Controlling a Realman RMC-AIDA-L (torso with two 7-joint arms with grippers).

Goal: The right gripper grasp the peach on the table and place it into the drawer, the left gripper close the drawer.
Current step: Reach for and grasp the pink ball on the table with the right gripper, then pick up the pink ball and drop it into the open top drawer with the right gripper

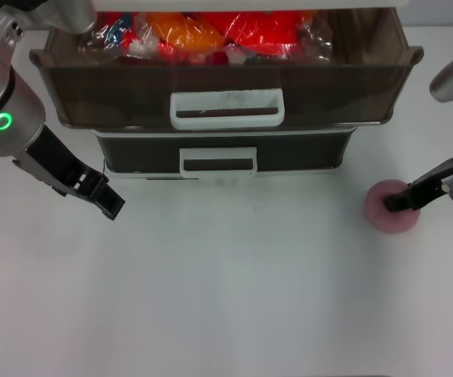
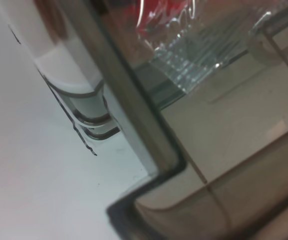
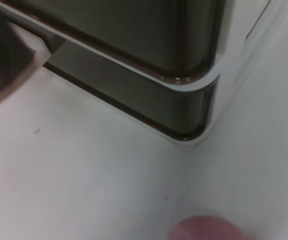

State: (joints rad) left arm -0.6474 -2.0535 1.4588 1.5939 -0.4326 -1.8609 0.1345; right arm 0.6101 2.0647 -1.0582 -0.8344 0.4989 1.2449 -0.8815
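Observation:
The pink peach (image 1: 391, 214) rests on the white table (image 1: 234, 298) at the right, in front of the cabinet's right corner. My right gripper (image 1: 401, 201) reaches in from the right and lies over the peach's top, touching or just above it. The right wrist view catches only the peach's edge (image 3: 206, 231). The smoky-brown drawer (image 1: 93, 93) stands pulled out at the top, with a white loop handle (image 1: 226, 108) and red and orange packets (image 1: 210, 31) inside. My left gripper (image 1: 107, 198) hangs over the table left of the cabinet, apart from the drawer.
Below the pulled-out drawer a second drawer (image 1: 132, 153) of the cabinet is closed, with its own white handle (image 1: 217, 160). The left wrist view looks closely at the drawer's corner (image 2: 148, 165). The cabinet's lower corner (image 3: 193, 115) fills the right wrist view.

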